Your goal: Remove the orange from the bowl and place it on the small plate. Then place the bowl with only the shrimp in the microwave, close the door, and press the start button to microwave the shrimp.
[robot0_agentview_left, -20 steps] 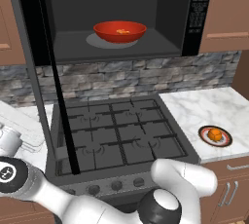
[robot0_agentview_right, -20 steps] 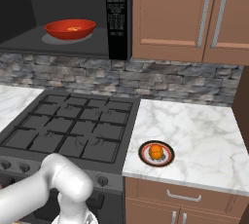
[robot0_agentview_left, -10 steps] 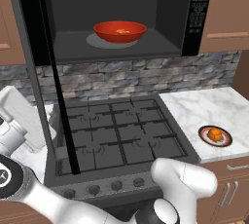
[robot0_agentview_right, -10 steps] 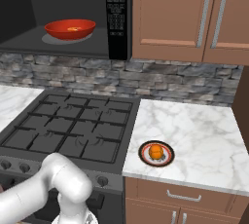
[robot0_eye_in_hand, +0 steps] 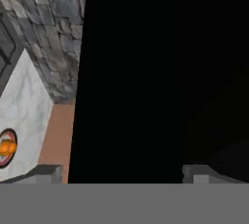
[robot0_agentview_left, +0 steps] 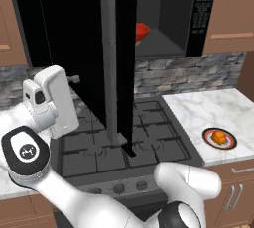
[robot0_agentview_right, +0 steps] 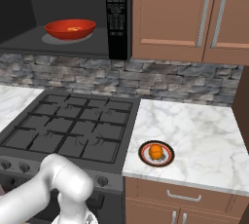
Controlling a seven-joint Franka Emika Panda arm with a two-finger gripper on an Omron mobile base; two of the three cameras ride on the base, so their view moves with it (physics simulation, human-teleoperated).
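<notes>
A stone-backed kitchen holds the microwave (robot0_agentview_right: pixel 63 16) over the stove; its door (robot0_agentview_left: pixel 116 58) stands half-swung, directly ahead of the wide-open, empty gripper (robot0_eye_in_hand: pixel 124 172). The bowl (robot0_agentview_right: pixel 70 28) sits inside; the orange (robot0_agentview_right: pixel 155 152) rests on the small plate (robot0_agentview_right: pixel 144 157).

Brown cabinets (robot0_agentview_right: pixel 194 18) fill the upper right, grey stone backsplash (robot0_agentview_right: pixel 185 84) mid-frame, white marble countertop (robot0_agentview_right: pixel 194 135) lower right beside a black stove (robot0_agentview_right: pixel 68 130).
</notes>
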